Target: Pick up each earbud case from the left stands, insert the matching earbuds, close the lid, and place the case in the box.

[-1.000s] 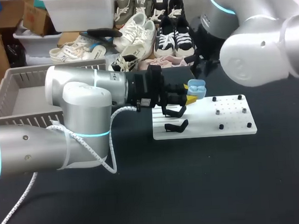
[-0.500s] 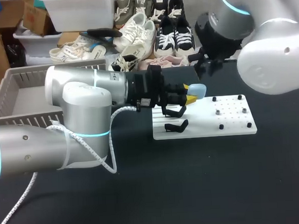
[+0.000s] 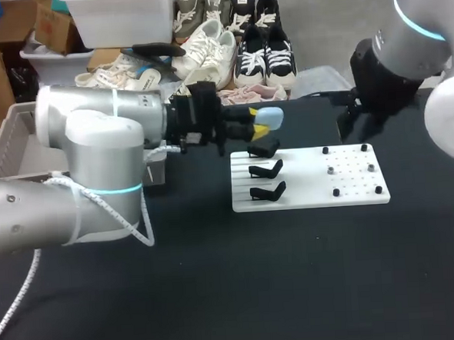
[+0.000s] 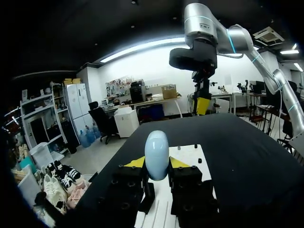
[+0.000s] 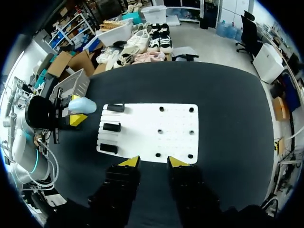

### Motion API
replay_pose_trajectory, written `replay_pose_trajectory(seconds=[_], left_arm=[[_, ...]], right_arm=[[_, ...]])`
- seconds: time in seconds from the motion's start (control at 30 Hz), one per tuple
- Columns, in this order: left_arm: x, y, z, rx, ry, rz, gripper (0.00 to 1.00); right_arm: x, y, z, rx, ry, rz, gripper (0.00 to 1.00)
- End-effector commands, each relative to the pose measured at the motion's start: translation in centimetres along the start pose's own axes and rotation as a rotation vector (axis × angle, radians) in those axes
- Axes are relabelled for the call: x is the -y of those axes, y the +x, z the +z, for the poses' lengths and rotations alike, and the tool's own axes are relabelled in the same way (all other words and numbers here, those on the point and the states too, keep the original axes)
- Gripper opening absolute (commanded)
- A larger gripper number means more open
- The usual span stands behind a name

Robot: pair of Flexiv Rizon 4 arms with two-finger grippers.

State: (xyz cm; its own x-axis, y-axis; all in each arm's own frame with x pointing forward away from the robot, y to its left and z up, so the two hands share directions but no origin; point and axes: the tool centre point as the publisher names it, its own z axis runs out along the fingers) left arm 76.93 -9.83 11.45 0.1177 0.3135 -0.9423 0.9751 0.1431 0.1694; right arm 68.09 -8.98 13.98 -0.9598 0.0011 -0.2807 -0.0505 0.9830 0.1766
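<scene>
Now: Case in the Left Gripper, Box Not Yet Reached

From the head view, the left gripper [image 3: 259, 125] is pinched on the pale blue earbud case [image 3: 272, 119]. The case pokes out ahead of the yellow tips, over the far edge of the white board [image 3: 309, 182] and just beyond the black stands [image 3: 265, 170]. The grey box [image 3: 9, 115] sits well behind the gripper, back along its own arm.

In the left wrist view, the left gripper [image 4: 156, 163] has both fingers pressed to the case [image 4: 156, 154] from two sides. The case stands upright between them, its lid apparently down.

In the right wrist view, the right gripper [image 5: 153, 162] hangs with its fingers parted and nothing between them, and the board [image 5: 147, 130] lies ahead of it.

The risk, as I judge it, is the hold itself. The shell is smooth and rounded and gripped only low down, so a quick swing toward the box could let it twist or slip out. Letting go from too high could also pop the lid open.
</scene>
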Motion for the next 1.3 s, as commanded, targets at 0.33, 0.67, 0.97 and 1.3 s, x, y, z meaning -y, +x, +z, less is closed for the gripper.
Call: replay_pose_trajectory(seconds=[0.33, 0.67, 0.97, 1.3], left_arm=[[-4.7, 1.5, -12.1, -0.105, -0.149, 0.027, 0.0], [-8.4, 6.6, -18.4, -0.189, -0.253, -0.054, 0.0], [-8.8, 12.8, -20.3, -0.237, -0.23, -0.209, 0.0], [-8.9, 14.3, -20.7, -0.231, -0.218, -0.249, 1.0]], right_arm=[[-0.3, 0.8, -0.8, 0.072, 0.045, 0.065, 0.35], [-1.0, 0.7, -1.3, 0.071, 0.087, 0.118, 0.35], [-2.2, 0.6, -1.4, 0.073, 0.111, 0.145, 0.35], [-2.9, 1.1, -1.7, 0.077, 0.121, 0.151, 0.36]])
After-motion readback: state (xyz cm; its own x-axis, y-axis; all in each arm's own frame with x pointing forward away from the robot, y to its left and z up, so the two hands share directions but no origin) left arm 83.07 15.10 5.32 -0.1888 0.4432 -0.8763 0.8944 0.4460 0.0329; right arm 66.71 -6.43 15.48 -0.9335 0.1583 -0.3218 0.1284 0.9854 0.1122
